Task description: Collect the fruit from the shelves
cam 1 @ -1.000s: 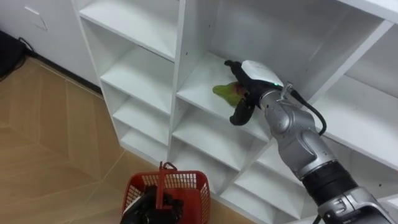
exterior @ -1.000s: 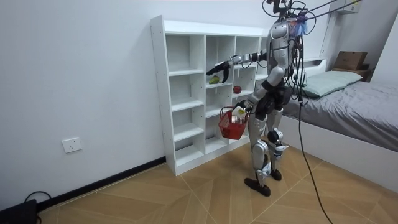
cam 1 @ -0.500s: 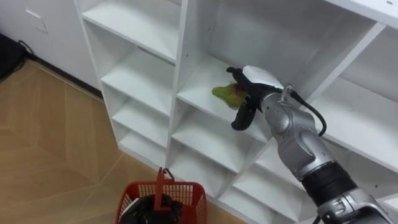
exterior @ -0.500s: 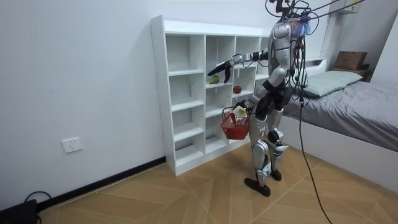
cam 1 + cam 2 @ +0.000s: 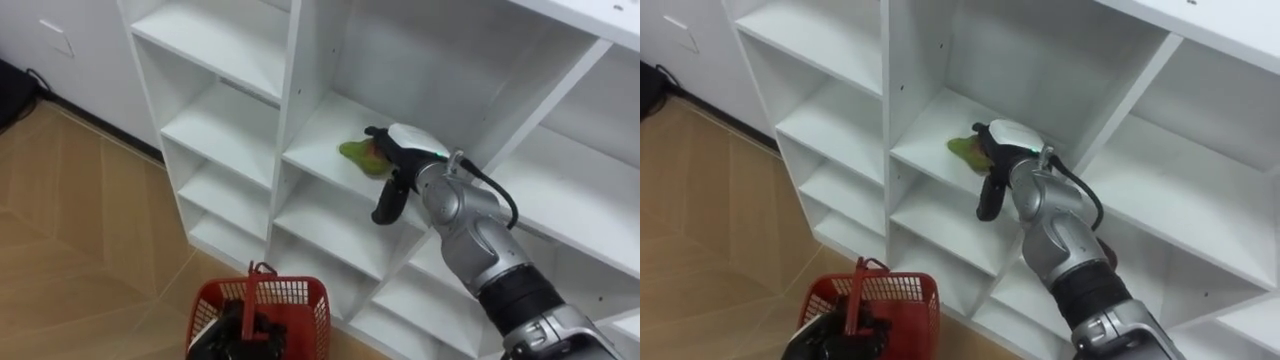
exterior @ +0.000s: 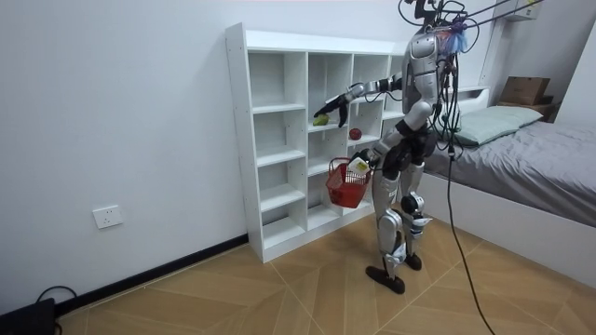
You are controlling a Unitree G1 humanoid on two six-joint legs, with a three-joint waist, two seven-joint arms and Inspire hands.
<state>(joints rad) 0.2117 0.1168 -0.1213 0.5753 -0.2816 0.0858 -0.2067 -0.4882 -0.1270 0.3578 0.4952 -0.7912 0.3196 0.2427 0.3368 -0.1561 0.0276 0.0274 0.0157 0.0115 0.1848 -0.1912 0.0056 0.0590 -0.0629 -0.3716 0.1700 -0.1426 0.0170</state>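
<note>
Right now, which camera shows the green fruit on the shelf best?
The left eye view: the green fruit shows large, partly behind the right hand. The right eye view hides more of it; the room view shows a tiny green spot.

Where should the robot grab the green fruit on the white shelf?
Around its plump middle, coming from the open front. The green fruit lies lengthwise on the shelf board, walled behind and beside, so front and top are free. The right hand is at it, open: fingers over the top, thumb against the front, would probably hold. The left hand carries the red basket.
</note>
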